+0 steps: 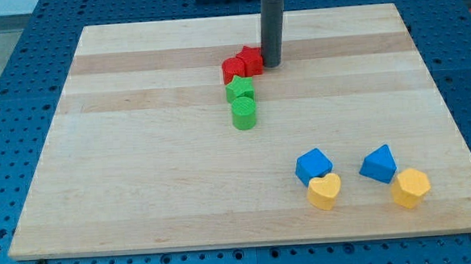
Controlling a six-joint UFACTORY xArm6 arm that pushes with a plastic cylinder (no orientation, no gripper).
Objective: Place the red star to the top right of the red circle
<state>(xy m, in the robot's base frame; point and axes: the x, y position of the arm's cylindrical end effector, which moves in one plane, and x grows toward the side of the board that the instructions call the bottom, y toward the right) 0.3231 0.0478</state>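
Note:
The red star (251, 60) lies near the board's top middle, touching the red circle (233, 69) on the circle's upper right. My tip (271, 65) stands right against the star's right side. The rod rises straight up from there to the view's top edge.
A green star (240, 89) sits just below the red circle, with a green cylinder (244, 113) below it. At the lower right are a blue cube (313, 165), a yellow heart (325, 191), a blue triangle (378, 164) and a yellow hexagon (410, 187). The wooden board (140, 153) rests on a blue perforated table.

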